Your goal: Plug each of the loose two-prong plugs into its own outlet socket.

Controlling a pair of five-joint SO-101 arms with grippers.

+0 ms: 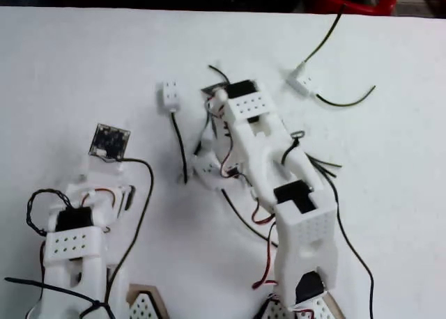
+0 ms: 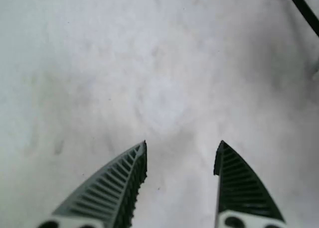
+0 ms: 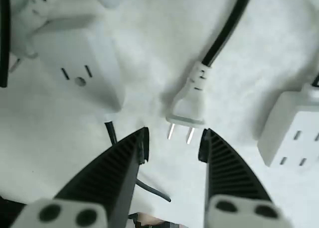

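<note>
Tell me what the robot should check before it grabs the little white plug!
1. Right gripper ready: ok, its fingers are open and hold nothing.
2. White plug lined up: ok, it lies just ahead of the gap between those fingers, not gripped yet.
3. Prongs facing a socket: not ok, they point toward the right gripper.
4. Outlet free: ok, its slots look empty.
5. Black cord free of snags: cannot tell.
6. Left gripper out of the way: ok, open over bare table.
</note>
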